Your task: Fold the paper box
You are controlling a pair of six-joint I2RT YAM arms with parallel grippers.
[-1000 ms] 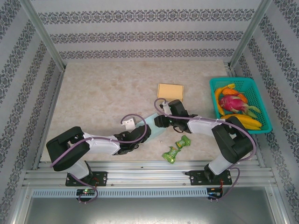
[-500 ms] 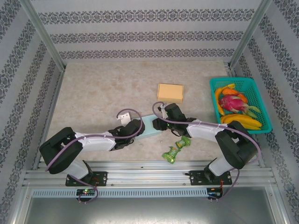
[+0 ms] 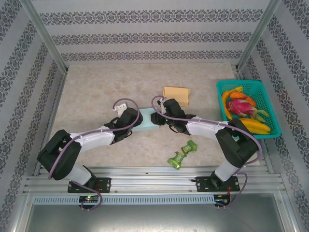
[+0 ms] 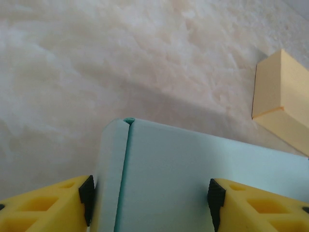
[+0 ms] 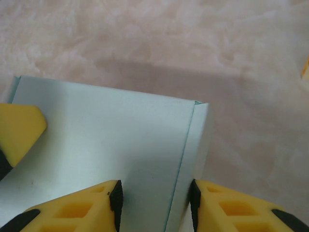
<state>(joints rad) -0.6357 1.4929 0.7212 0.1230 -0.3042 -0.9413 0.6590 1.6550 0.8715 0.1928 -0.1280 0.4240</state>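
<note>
Lengthwise, the paper box [image 3: 147,125] runs left-right between left hand [image 3: 137,119] and right hand [image 3: 155,119].

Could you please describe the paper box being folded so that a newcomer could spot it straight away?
Look at the middle of the table, where the two arms meet: the pale blue paper box is held between the left gripper and right gripper, each closed on one end. Unlike the tan box just behind it, it is blue, flat and gripped.
</note>
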